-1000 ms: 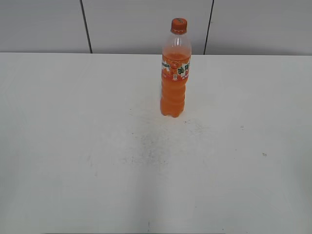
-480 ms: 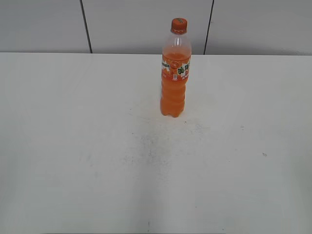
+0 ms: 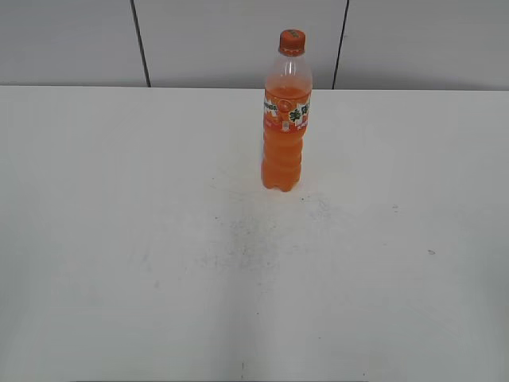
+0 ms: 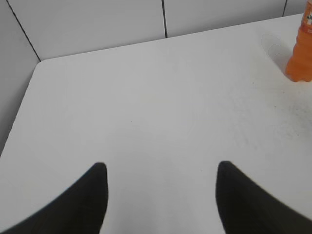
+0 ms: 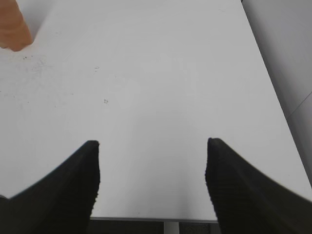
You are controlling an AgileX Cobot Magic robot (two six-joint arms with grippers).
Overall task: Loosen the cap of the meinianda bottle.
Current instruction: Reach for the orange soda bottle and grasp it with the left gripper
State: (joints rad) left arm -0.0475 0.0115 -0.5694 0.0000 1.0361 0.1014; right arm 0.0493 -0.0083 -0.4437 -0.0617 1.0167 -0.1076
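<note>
Your bottle (image 3: 285,119) stands upright on the white table (image 3: 119,239), toward the far edge and a little right of centre in the exterior view, with the grey panelled wall (image 3: 238,40) behind it. The cap (image 3: 292,40) sits on its neck, orange and seated above the neck ring, and the label band wraps the body just below the clear shoulder. The soda fills the bottle up to about the shoulder. A patch of faint dark specks (image 3: 246,239) marks the tabletop in front of the bottle, nearer the camera. Neither arm shows in the exterior view. From your left wrist camera you see the left gripper (image 4: 161,170) with its two dark fingers spread wide apart over bare table and nothing between them; the bottle's lower part (image 4: 301,53) appears at the far right edge of that view, well apart from the fingers. From your right wrist camera the right gripper (image 5: 152,146) likewise has its fingers spread wide with nothing held, hanging near the table's front edge; only a blurred orange piece of the bottle (image 5: 12,24) shows at the top left corner there, again well away from the fingers. The cap itself is out of both wrist views.
</note>
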